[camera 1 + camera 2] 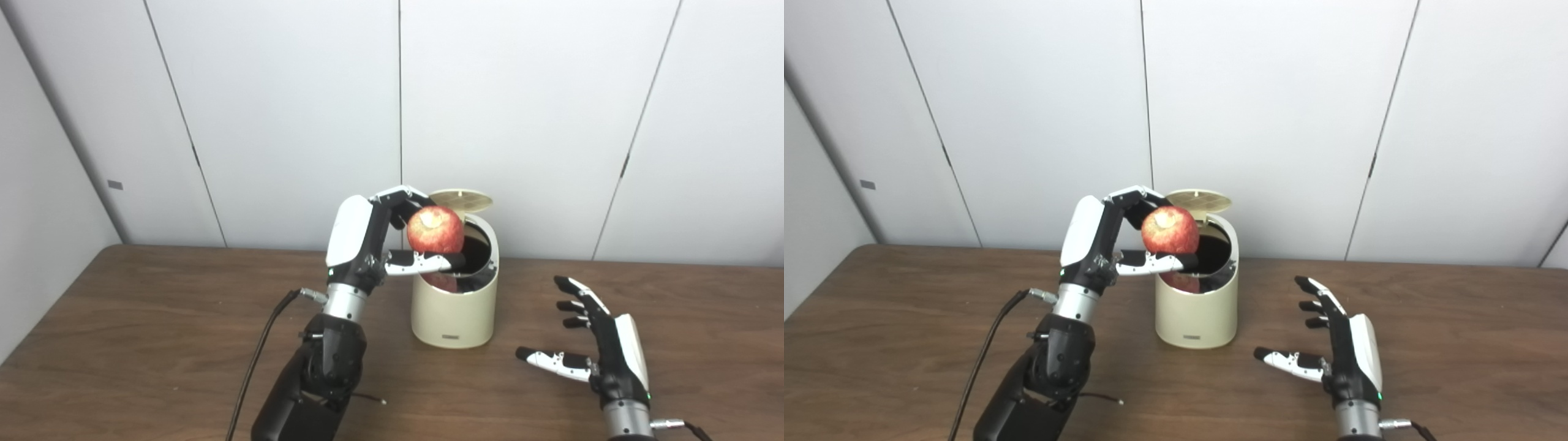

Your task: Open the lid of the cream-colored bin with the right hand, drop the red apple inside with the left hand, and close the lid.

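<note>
Middle step in hand: lid (460, 200) of the cream-coloured cylindrical plastic bin (454, 306) already standing open at centre frame, red round apple (435, 230) held just above the near-left edge of the bin's dark mouth. Left hand (380, 242), left of centre, closed on the apple, fingers curled over its top and thumb underneath. Right hand (597, 343), lower right of frame, empty with fingers spread, hovering near the brown wood-grain counter (153, 318), apart from the bin.

Next move, by judgement: apple carried a little further over the opening, then released; afterwards, right hand to the raised lid, pressed down shut.

Small dark mark low on the bin's front, too small to read; no other legible writing or brand.
</note>
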### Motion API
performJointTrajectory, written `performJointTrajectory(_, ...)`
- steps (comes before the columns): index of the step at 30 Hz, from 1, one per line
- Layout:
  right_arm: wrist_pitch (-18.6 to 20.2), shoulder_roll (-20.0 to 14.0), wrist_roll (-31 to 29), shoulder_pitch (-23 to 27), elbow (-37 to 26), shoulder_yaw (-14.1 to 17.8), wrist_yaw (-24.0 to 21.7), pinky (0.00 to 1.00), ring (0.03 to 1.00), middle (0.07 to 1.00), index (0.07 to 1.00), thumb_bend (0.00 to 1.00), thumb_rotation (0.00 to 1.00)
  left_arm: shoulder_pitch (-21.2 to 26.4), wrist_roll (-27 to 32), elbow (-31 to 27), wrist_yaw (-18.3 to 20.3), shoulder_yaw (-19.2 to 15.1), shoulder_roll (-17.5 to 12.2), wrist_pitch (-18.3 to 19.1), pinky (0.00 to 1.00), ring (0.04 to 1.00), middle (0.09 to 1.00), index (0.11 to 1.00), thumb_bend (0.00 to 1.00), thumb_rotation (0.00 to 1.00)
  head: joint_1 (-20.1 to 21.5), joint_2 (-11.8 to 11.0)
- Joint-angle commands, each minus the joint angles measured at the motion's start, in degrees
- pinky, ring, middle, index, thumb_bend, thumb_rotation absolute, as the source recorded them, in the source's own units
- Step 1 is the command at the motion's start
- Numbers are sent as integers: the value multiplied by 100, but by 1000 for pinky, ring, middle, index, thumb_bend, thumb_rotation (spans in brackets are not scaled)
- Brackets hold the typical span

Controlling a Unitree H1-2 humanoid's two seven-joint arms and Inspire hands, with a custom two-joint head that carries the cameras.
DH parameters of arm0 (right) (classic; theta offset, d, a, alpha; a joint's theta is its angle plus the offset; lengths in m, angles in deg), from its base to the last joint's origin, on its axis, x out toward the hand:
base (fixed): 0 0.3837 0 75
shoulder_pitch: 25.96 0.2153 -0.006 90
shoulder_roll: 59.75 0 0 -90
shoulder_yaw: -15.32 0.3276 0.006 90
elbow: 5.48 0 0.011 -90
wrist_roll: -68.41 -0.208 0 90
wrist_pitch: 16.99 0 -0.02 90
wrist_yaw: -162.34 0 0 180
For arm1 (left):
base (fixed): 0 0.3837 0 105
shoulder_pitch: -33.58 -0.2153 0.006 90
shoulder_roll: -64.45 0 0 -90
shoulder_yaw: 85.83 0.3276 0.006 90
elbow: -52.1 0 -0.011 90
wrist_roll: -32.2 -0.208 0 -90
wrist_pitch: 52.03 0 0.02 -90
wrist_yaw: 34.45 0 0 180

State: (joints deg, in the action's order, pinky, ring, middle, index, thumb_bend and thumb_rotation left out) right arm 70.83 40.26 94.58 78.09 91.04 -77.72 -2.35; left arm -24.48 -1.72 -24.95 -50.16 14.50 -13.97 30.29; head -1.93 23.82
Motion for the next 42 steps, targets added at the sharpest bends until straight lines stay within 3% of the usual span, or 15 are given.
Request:
performJointTrajectory(1,-269,29,-30,243,-82,-4,100,621,736,823,794,756,30,329,38,9,-115,-15,59,-139,407,493,494,477,524,0,11,13)
performJointTrajectory(13,-159,122,71,227,-207,-80,96,607,729,818,790,758,48,456,-39,780,-532,19,130,-516,478,533,492,482,523,0,95,33)
performJointTrajectory(27,-105,218,50,197,-321,-113,29,599,721,818,786,763,29,706,-114,1764,-1422,72,217,-1052,521,563,479,494,523,0,153,27)
performJointTrajectory(37,-56,252,88,177,-412,-171,8,560,698,818,782,757,30,764,-56,2035,-1561,131,255,-1187,494,549,494,482,522,0,192,49)
performJointTrajectory(42,-34,262,83,165,-446,-182,2,563,702,826,786,748,26,752,11,2046,-1429,176,260,-1172,486,548,501,478,521,0,218,67)
